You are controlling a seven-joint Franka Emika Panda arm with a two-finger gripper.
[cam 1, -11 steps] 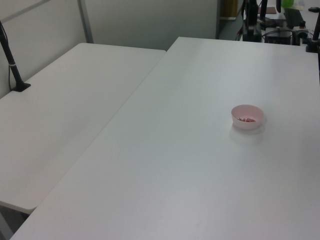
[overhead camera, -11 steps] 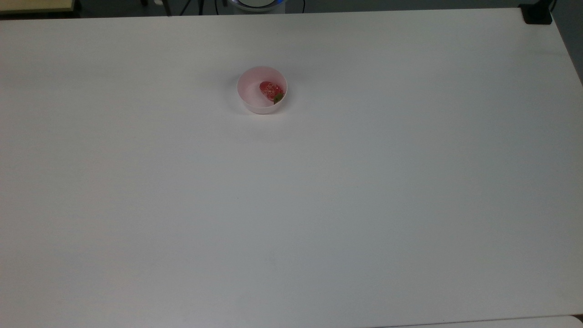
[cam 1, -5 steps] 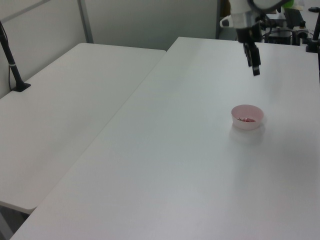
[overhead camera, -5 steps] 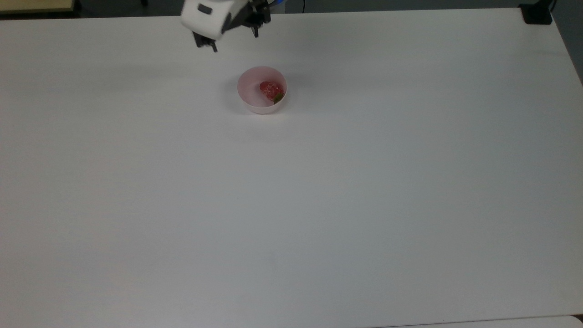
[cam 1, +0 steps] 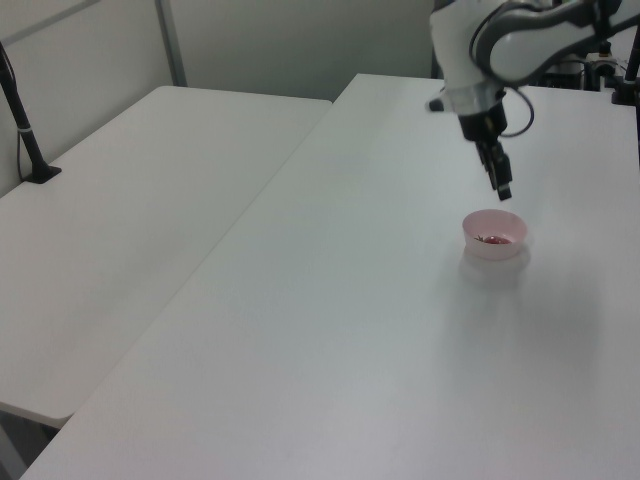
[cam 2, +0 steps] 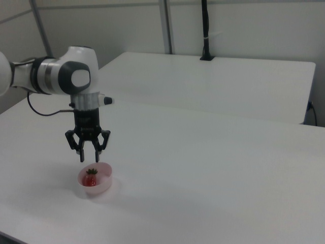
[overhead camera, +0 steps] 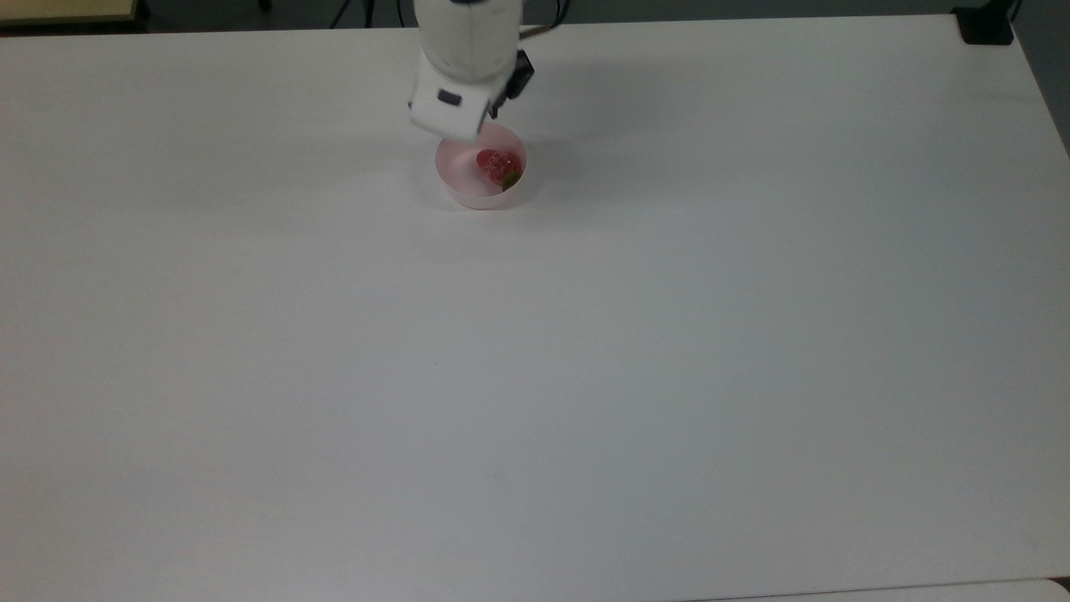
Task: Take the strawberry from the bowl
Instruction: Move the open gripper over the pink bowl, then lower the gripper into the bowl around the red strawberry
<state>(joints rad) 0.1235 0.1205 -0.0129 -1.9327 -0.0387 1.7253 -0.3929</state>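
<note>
Claw (cam 2: pixel 89 155) spread, empty, hanging just above the bowl (cam 2: pixel 104 184) near the tabletop's far edge in the top view; strawberry (cam 2: pixel 91 178) lies inside, directly below, leafy cap up.

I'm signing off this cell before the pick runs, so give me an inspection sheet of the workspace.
Surface: white table, bare around the bowl.
Job's things: strawberry lies inside the pink bowl, green cap up in the right view.
Clutter: nothing seen.
End effector: open, above the bowl, holding nothing.
Cables: dark cable hanging by the arm.
Surroundings: second white table alongside; black post on the far table.
</note>
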